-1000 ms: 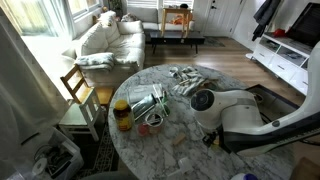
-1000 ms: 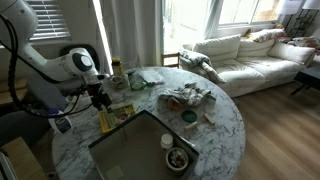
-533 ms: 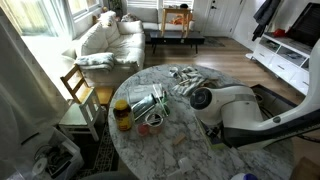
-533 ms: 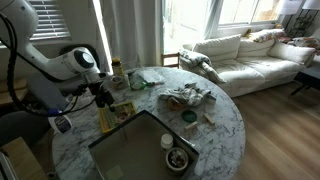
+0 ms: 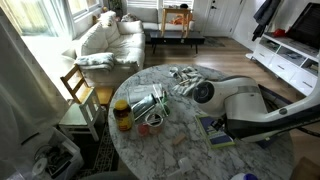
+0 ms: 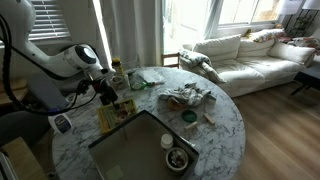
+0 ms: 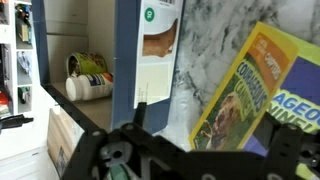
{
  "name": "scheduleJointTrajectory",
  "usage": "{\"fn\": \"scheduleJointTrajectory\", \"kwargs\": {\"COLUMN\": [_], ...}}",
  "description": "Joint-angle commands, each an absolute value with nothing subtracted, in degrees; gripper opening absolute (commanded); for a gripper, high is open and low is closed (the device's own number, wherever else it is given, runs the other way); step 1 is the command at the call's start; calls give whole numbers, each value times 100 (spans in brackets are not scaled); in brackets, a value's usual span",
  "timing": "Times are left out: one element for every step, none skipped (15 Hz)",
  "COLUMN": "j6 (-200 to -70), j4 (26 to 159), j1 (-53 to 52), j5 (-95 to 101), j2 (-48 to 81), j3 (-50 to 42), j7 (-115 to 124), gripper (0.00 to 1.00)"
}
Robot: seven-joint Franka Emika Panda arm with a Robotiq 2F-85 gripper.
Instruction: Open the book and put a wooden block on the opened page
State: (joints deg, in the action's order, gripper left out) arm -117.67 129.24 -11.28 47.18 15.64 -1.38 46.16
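Book (image 7: 250, 100) is lying on the marble surface (image 7: 215, 40) with its front cover partly lifted, just below and slightly ahead of the pincer (image 6: 106, 94), with the grey box (image 7: 140, 55) sitting just beside it. I am judging it thin, light and floppy, with a glossy cover likelier to slide than lift, so the best hold is looking like the cover's free edge, away from the spine. Arm is hanging bent over the surface, wrist pointing down at the book, a finger touching the raised cover from behind. Jaws apart or together: apart.

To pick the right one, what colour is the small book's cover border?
Yellow; the book shows best in the wrist view.
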Motion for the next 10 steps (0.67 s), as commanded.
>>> {"fn": "scheduleJointTrajectory", "kwargs": {"j6": [-11388,-11242,-11138,-11035,-10976,-10919,-10893,-10892,-10922,-10946], "j4": [13054,13052,13071,13088,13109,13123,13129,13128,13126,13120], "j1": [-971,-938,-896,-861,-820,-782,-748,-728,-710,-705], "j5": [4948,4960,4950,4965,4972,4971,4963,4945,4914,4872], "j2": [1304,1294,1282,1278,1275,1283,1290,1286,1257,1213], "j3": [-101,-91,-84,-86,-88,-93,-92,-75,-56,-32], "j7": [4757,4709,4686,4704,4712,4720,4728,4719,4704,4680], "gripper": [100,100,100,100,100,100,100,100,100,100]}}
